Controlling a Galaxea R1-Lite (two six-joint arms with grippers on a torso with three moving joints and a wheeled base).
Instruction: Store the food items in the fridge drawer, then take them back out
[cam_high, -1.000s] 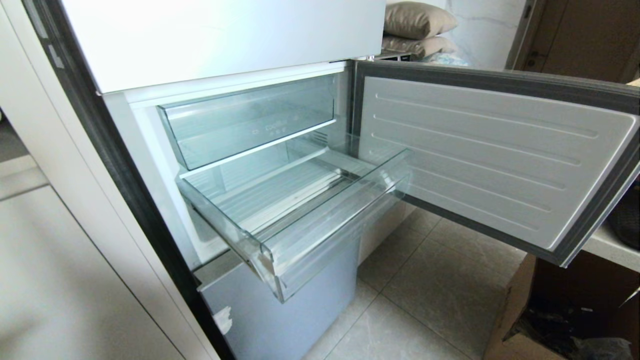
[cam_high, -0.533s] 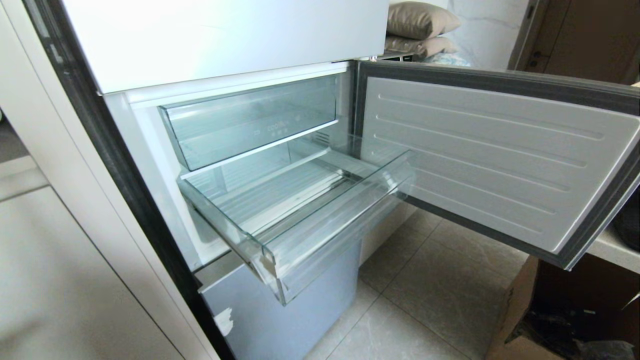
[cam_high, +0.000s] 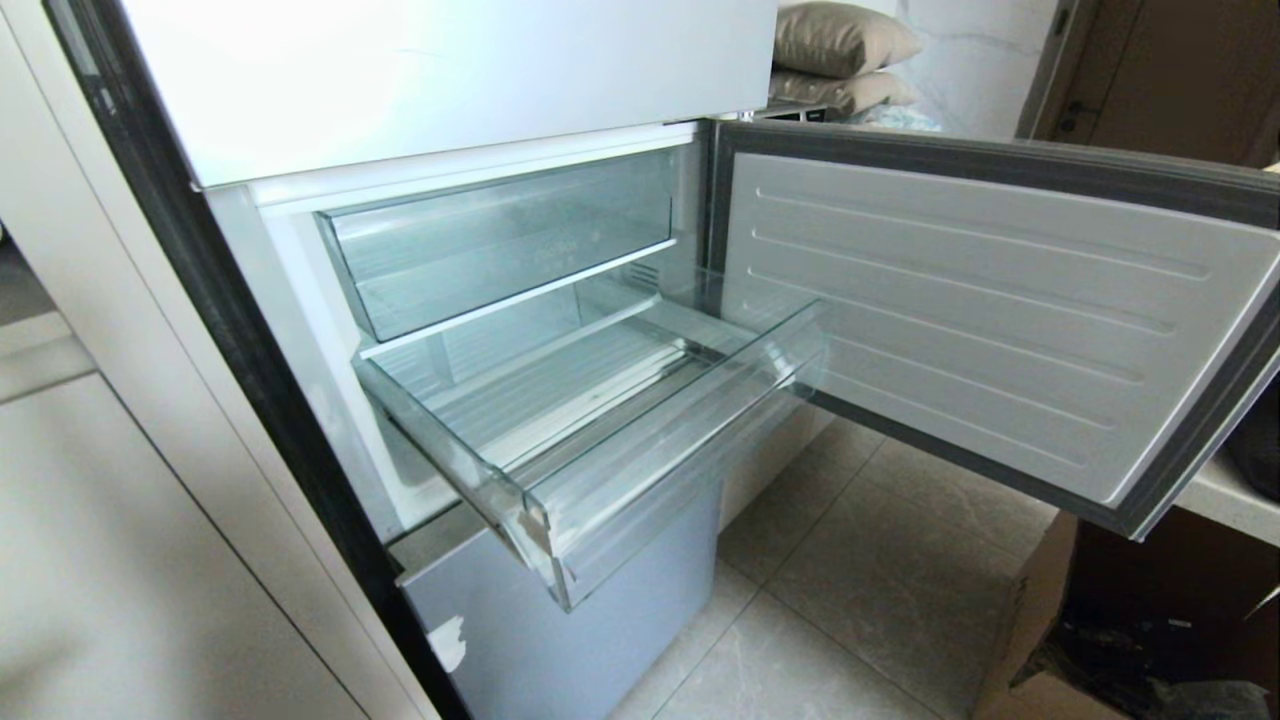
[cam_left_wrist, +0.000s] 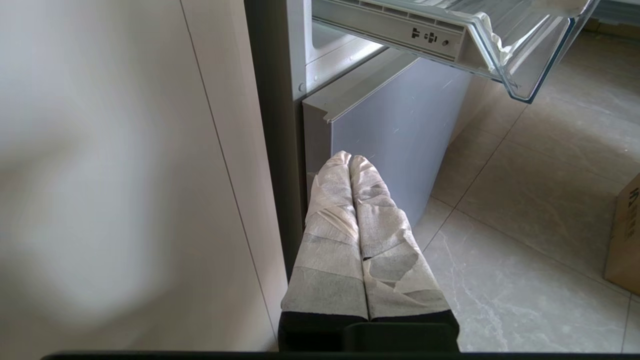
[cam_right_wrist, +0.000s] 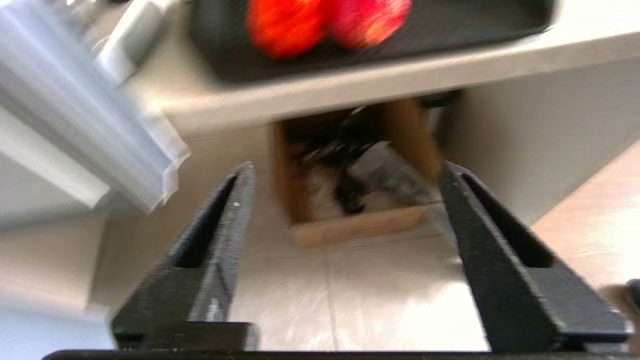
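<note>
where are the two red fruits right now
In the right wrist view, the two fruits sit side by side in a dark tray on a pale counter, above a cardboard box; none lie in the fridge drawer.

Pale grey marbled floor tiles run under the fridge, daylight glancing off them. Smooth cream cabinet panel stands near left; far right, two tan cushions are stacked against a white veined wall, next to a dark brown door. Open cardboard box sits near right, beneath a white countertop.
</note>
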